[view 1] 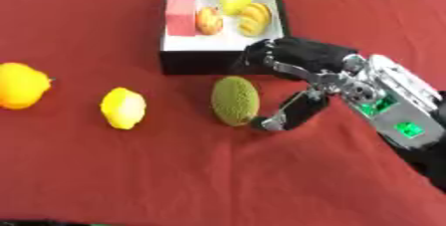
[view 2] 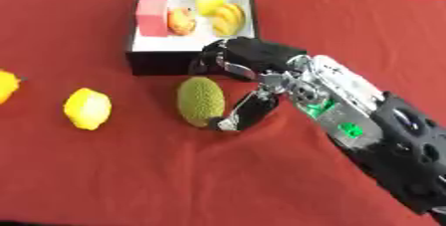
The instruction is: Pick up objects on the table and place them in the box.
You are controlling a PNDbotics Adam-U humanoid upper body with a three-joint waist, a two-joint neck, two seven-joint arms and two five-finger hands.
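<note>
In the left eye view, the fingers [view 1: 261, 53] of the right hand [view 1: 296, 63] curl over the green bumpy fruit [view 1: 235, 100], thumb at its right side, not clearly clamping it; it lies on the red counter [view 1: 218, 175] just near of the box [view 1: 205, 60]. In the right eye view, a yellow lemon [view 2: 87, 108] lies to the fruit's left, and the box holds a pink block [view 2: 153, 16] and yellow pieces.

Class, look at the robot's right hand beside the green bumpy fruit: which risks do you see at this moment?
1. The right hand only partly wraps the green fruit, thumb low at its side; the oval fruit could roll away.
2. The box wall stands just behind; lifting could knock it.
3. The box already holds items; only about half the floor remains bare.
</note>
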